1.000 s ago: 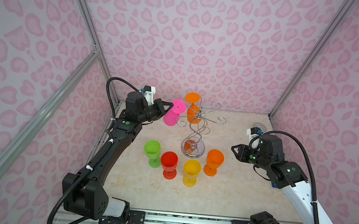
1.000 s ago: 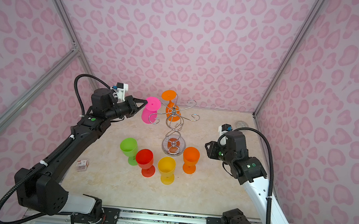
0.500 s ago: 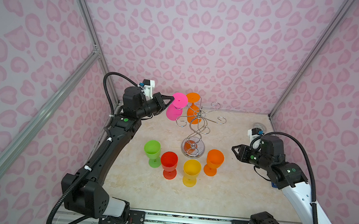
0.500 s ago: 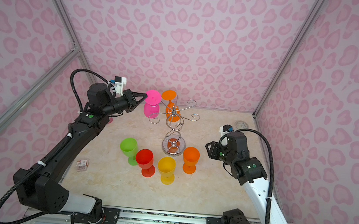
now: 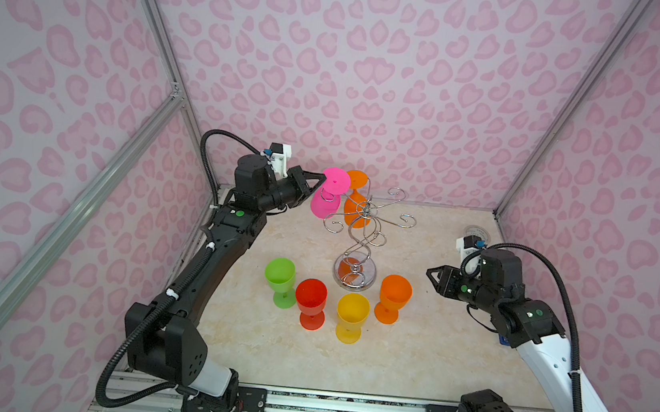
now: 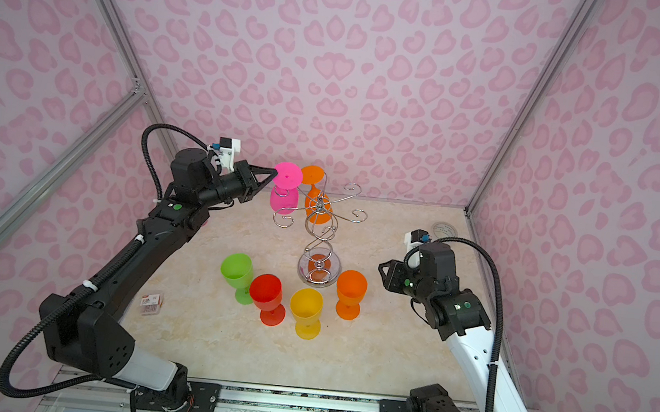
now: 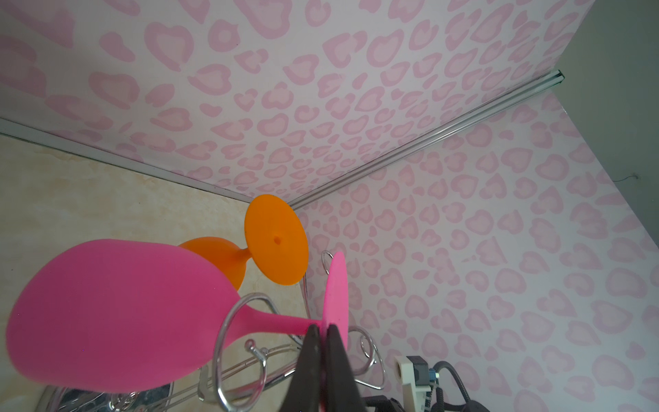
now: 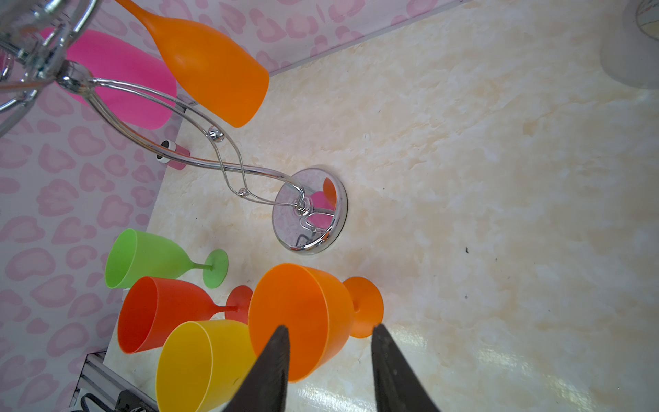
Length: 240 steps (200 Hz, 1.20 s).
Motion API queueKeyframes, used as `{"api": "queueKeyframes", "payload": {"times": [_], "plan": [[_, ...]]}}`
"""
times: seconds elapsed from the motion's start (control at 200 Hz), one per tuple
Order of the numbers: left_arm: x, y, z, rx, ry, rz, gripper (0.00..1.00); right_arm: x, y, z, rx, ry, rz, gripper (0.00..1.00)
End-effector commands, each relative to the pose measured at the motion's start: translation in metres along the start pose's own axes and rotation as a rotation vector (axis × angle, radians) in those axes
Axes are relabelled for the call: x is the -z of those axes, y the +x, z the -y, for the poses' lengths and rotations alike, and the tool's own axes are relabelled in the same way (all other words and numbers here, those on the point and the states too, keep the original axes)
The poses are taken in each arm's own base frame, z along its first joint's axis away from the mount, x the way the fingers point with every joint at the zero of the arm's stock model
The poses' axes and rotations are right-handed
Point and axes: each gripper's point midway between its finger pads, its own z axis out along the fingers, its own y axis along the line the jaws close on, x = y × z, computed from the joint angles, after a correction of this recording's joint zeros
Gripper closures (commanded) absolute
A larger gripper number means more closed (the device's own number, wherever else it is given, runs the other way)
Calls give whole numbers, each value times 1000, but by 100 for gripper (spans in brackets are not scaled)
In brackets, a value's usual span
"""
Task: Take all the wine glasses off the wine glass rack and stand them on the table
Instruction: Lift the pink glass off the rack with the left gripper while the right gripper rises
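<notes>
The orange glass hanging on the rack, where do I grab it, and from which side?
Likely the edge of its flat foot, pinched level from the rack's outer back-left side. The orange glass hangs upside down: the foot stands clear above the rack, while the bowl is wide and the stem sits in its wire. The left gripper holds the pink glass likewise.

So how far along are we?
Done: green, red, yellow and orange wine glasses stand on the table. In hand: left claw shut on the pink wine glass's foot, stem still inside a hook of the rack. Left: free it, then the hanging orange wine glass. Right claw open.
</notes>
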Motion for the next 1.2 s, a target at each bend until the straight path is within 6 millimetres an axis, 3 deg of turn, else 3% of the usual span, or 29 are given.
{"api": "queueKeyframes", "payload": {"times": [0.0, 0.155, 0.375, 0.4, 0.54, 0.67, 0.835, 0.97, 1.195], "plan": [[-3, 1, 14, -49, 50, -6, 98, -3, -3, -2, 1, -17, 8, 61], [-3, 15, 14, -48, 49, -35, 98, -5, -4, -3, -1, -26, 6, 61], [10, 28, 15, -45, 38, -45, 98, -6, -3, -4, -2, -32, 2, 61], [11, 34, 4, -29, 19, -56, 98, -6, -4, -4, -2, -31, 3, 61], [22, 41, 2, -16, 6, -62, 98, -5, -4, -6, -4, -38, 5, 61], [40, 42, -5, 0, -20, -47, 98, -3, -6, -6, -3, -39, 11, 61], [86, 27, -4, -21, -61, 46, 98, 0, -11, -8, 1, -46, 32, 61], [125, 16, 33, -89, -36, 137, 98, 4, -20, -15, 2, -84, 70, 62], [174, 11, 128, -210, 125, 245, 98, 21, -57, -47, 12, -233, 225, 63]]}}
